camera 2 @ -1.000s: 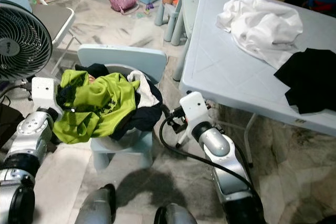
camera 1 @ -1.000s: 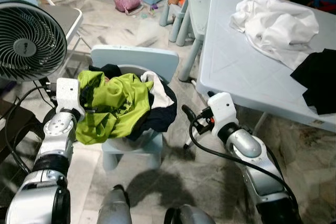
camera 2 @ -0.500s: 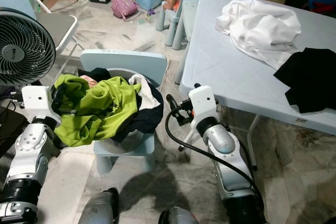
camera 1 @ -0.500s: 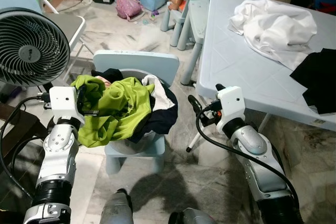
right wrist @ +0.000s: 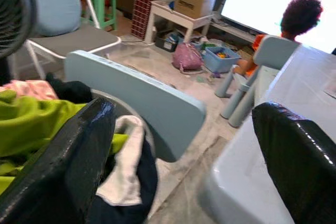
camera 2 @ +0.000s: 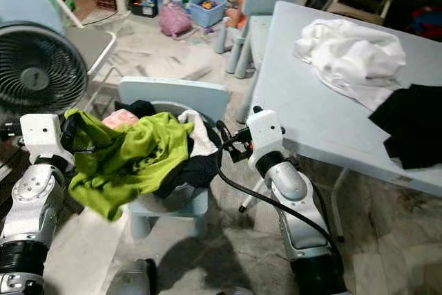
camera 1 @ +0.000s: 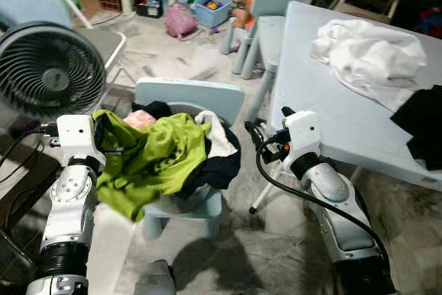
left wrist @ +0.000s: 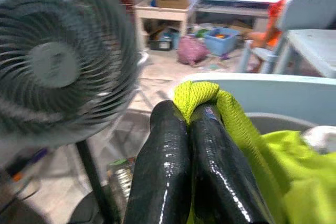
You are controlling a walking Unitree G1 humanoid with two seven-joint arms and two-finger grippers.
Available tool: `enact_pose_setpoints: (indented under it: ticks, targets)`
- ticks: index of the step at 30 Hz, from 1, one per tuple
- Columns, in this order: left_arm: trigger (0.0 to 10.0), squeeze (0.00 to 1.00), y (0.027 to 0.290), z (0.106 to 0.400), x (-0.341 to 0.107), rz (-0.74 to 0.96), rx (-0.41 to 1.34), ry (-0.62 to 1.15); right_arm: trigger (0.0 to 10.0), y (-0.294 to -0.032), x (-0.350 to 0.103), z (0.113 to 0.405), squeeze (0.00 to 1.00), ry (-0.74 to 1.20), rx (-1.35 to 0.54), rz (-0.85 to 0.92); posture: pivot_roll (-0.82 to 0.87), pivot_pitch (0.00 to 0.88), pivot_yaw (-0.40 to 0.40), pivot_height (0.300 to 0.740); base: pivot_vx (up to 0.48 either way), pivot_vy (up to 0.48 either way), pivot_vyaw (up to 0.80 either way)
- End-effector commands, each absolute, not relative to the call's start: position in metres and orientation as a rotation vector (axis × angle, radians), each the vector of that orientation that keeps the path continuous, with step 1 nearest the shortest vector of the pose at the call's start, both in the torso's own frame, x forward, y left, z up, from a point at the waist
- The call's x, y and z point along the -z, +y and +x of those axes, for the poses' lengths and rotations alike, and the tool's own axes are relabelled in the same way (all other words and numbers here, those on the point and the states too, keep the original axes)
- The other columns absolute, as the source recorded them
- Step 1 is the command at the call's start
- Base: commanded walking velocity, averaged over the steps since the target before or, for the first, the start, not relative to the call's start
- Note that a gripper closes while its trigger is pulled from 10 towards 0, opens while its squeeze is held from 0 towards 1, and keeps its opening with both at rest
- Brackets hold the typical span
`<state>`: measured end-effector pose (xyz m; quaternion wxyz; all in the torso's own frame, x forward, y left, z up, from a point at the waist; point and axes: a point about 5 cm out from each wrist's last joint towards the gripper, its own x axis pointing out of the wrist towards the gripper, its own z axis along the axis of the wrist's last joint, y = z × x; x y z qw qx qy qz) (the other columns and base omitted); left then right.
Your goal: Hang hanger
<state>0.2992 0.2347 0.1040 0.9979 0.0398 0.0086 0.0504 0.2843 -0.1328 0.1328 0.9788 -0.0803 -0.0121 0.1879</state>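
Note:
A pile of clothes lies in a grey tub on a small pale blue chair point(camera 1: 190, 93): a lime green garment point(camera 1: 148, 164) on top, with dark and white pieces under it. My left gripper point(left wrist: 186, 114) is shut on a fold of the green garment at the pile's left edge, and the cloth trails off the seat's front. My right gripper point(camera 1: 268, 124) stands open beside the right side of the chair, between the chair and the table, with nothing between its fingers point(right wrist: 68, 166).
A pale blue table point(camera 1: 324, 115) on the right carries a white cloth point(camera 1: 369, 53) and a black cloth point(camera 1: 425, 126). A fan point(camera 1: 52, 70) stands close on the left. Behind are more small chairs, toy bins and a person in orange point(right wrist: 299, 17).
The view has shifted as I moved. My left gripper has drawn the green garment out to the left, so it hangs lower off the seat. My right gripper sits higher, nearer the chair back.

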Motion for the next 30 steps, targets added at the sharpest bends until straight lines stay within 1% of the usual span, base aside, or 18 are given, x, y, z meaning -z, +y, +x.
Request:
enact_pose_setpoints:
  ticks: [1, 19, 20, 21, 23, 25, 27, 30]
  targets:
    - [0.0, 0.0, 0.234, 0.3, -0.107, 0.082, -0.094, 0.014, 10.0, -0.137, -0.132, 0.285, 0.0, -0.017, -0.36, -0.159, -0.01, 0.066, -0.083, 0.74, 0.274, 0.0, 0.0]
    - [0.0, 0.0, 0.232, 0.301, -0.108, 0.073, -0.09, 0.023, 10.0, -0.138, -0.13, 0.283, 0.0, -0.013, -0.356, -0.166, -0.02, 0.073, -0.083, 0.74, 0.288, 0.0, 0.0]
    - [3.8, 0.0, 0.231, 0.301, -0.108, 0.077, -0.092, 0.026, 10.0, -0.138, -0.13, 0.283, 0.0, -0.013, -0.356, -0.167, -0.02, 0.073, -0.083, 0.74, 0.0, 0.0, 0.0]
    - [9.8, 0.0, 0.231, 0.301, -0.108, 0.079, -0.092, 0.028, 10.0, -0.138, -0.13, 0.283, 0.0, -0.012, -0.356, -0.167, -0.02, 0.073, -0.083, 0.74, 0.0, 0.0, 0.0]
    - [9.7, 0.0, 0.232, 0.301, -0.107, 0.081, -0.097, 0.034, 10.0, -0.139, -0.129, 0.283, 0.0, -0.009, -0.356, -0.168, -0.02, 0.073, -0.083, 0.74, 0.0, 0.0, 0.0]
    - [10.0, 0.0, 0.233, 0.301, -0.106, 0.085, -0.102, 0.042, 10.0, -0.139, -0.13, 0.283, 0.0, -0.008, -0.355, -0.168, -0.02, 0.075, -0.086, 0.74, 0.0, 0.0, 0.0]
    - [10.0, 0.0, 0.234, 0.301, -0.106, 0.088, -0.104, 0.047, 10.0, -0.139, -0.13, 0.283, 0.0, -0.008, -0.355, -0.168, -0.02, 0.076, -0.087, 0.74, 0.0, 0.0, 0.0]
    - [10.0, 0.0, 0.239, 0.311, -0.109, 0.108, -0.099, 0.067, 10.0, -0.141, -0.13, 0.281, 0.0, -0.006, -0.351, -0.173, -0.03, 0.084, -0.09, 0.74, 0.0, 0.0, 0.0]
